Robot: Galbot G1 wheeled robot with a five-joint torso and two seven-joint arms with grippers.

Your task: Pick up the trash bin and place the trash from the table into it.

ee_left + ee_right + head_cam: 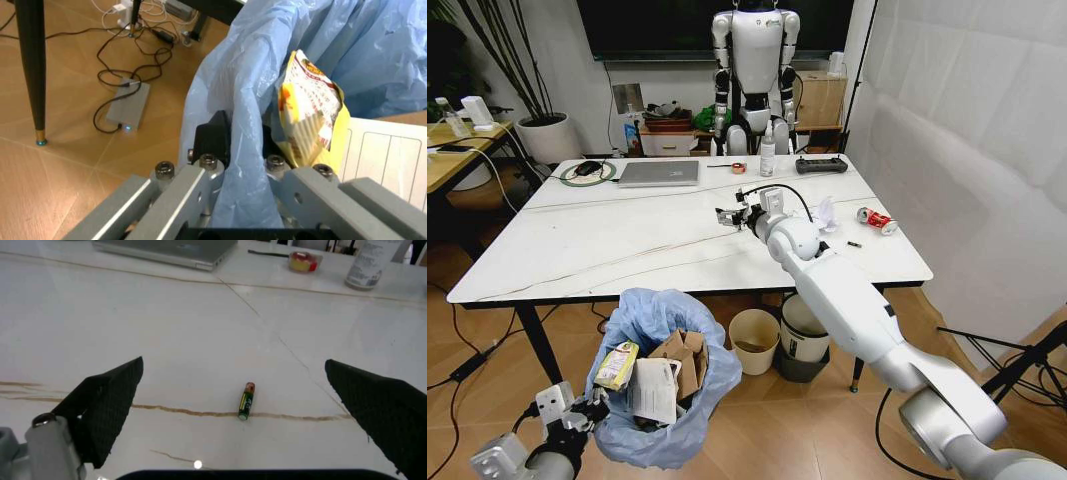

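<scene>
1. One trash bin [667, 385] hung in front of the table, holding a yellow wrapper [617, 365], brown cardboard [684, 358] and white paper.
2. I had the left gripper [243, 165] clamped on its blue bag rim.
3. My right gripper [240, 410] hovered over the tabletop, fingers [107, 405] wide apart, well short of a small battery [245, 400], not touching it.
4. I saw a red can [876, 220] and tissue [825, 214] lying near the table's right end.
</scene>
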